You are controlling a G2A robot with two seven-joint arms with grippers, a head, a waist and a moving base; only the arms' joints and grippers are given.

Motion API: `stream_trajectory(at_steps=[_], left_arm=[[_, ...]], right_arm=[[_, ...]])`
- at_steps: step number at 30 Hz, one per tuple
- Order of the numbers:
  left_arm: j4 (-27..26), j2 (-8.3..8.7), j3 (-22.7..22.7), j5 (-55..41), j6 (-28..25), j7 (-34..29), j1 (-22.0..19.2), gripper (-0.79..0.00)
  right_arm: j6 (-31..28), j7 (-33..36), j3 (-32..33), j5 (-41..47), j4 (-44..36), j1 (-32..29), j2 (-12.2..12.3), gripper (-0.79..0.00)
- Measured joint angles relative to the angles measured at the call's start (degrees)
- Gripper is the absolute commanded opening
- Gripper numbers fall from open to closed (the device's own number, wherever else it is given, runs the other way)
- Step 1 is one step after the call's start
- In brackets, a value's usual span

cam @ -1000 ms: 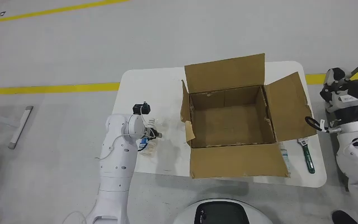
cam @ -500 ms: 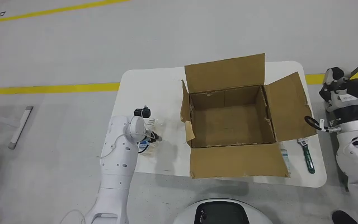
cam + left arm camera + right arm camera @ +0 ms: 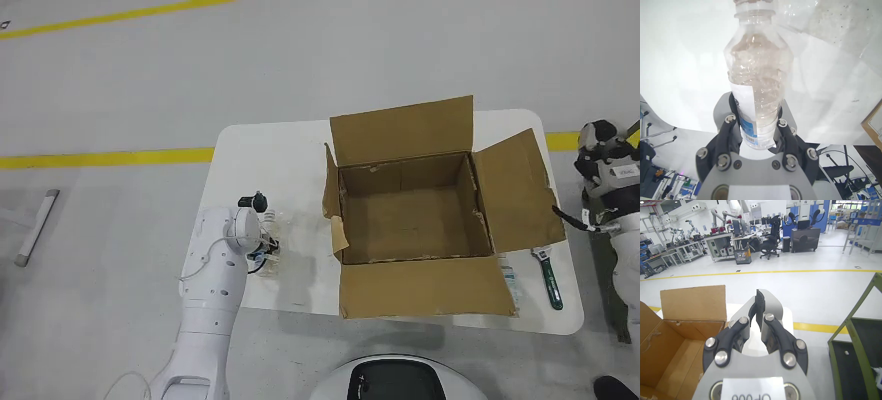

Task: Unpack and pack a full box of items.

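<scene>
An open cardboard box [image 3: 410, 215] stands in the middle of the white table [image 3: 290, 150], flaps spread, its inside bare. At the table's left part my left gripper [image 3: 265, 245] is shut on a clear water bottle [image 3: 757, 66] with a white and blue label. The bottle's capped end points away from the wrist, low over the tabletop. My right gripper [image 3: 759, 302] is shut with nothing in it, off the table's right edge beside the box's right flap [image 3: 515, 190].
A green-handled wrench [image 3: 550, 280] and a small pale item [image 3: 507, 272] lie at the front right, by the box. Crinkled clear plastic [image 3: 810, 20] lies near the bottle's cap. A green metal frame [image 3: 853, 332] stands right of the table.
The left wrist has come down slightly, its gripper closing on the bottle. The right gripper has drawn back a little to the right.
</scene>
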Motion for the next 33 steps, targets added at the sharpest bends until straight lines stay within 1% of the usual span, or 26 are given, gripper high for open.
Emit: stream_trajectory(at_steps=[2, 5, 8, 10, 13, 19, 20, 22, 23, 27, 31, 33], left_arm=[[-1.2, 0.12, -0.4, -0.4, 0.5, -0.2, 0.0, -0.785], [-4.8, 0.40, -1.6, -1.2, 1.3, -1.5, 0.0, -0.785], [-11.0, 0.72, -3.3, -3.2, 2.0, -3.7, 0.3, -0.785], [-16.0, 0.99, -4.9, -3.3, 4.2, -5.1, 0.4, -0.785], [-21.9, 1.21, -6.6, -5.6, 6.8, -5.4, 0.1, -0.785], [-29.7, 1.92, -9.3, -11.1, 10.6, -5.4, -2.0, -0.785], [-30.6, 2.08, -9.6, -12.2, 11.0, -5.4, -2.3, -0.785], [-33.2, 2.50, -10.4, -14.4, 12.1, -5.4, -3.2, -0.785], [-34.3, 2.67, -10.6, -15.2, 12.7, -5.4, -3.4, -0.785], [-38.7, 3.33, -10.5, -19.5, 14.5, -5.4, -4.5, -0.785], [-41.8, 4.21, -9.2, -23.0, 15.0, -5.4, -4.3, -0.785], [-41.8, 4.56, -8.4, -24.4, 14.4, -5.4, -3.9, -0.785]], right_arm=[[0.0, 1.8, 0.7, 2.6, 0.4, 0.2, 0.0, 0.000], [0.2, 3.6, 1.4, 6.3, 0.8, 0.5, 0.0, 0.000], [0.3, 5.5, 2.1, 10.0, 1.1, 0.7, 0.0, 0.000], [0.5, 6.9, 2.4, 11.4, 1.4, 0.8, 0.0, 0.000], [1.0, 7.9, 2.4, 10.7, 1.6, 1.0, 0.1, 0.000], [0.9, 10.2, 1.3, 12.9, 3.6, 1.4, 0.2, 0.000], [0.8, 10.4, 1.1, 12.7, 4.0, 1.4, 0.2, -0.129], [0.4, 10.7, 0.4, 12.1, 4.7, 1.3, 0.2, -0.446], [0.2, 10.7, 0.0, 11.9, 4.9, 1.2, 0.2, -0.505], [-0.4, 10.8, -1.4, 12.3, 6.1, 1.2, 0.1, -0.785], [-0.8, 11.2, -2.5, 12.8, 7.1, 1.4, 0.1, -0.785], [-0.8, 11.3, -2.9, 12.1, 7.4, 1.3, 0.2, -0.785]])
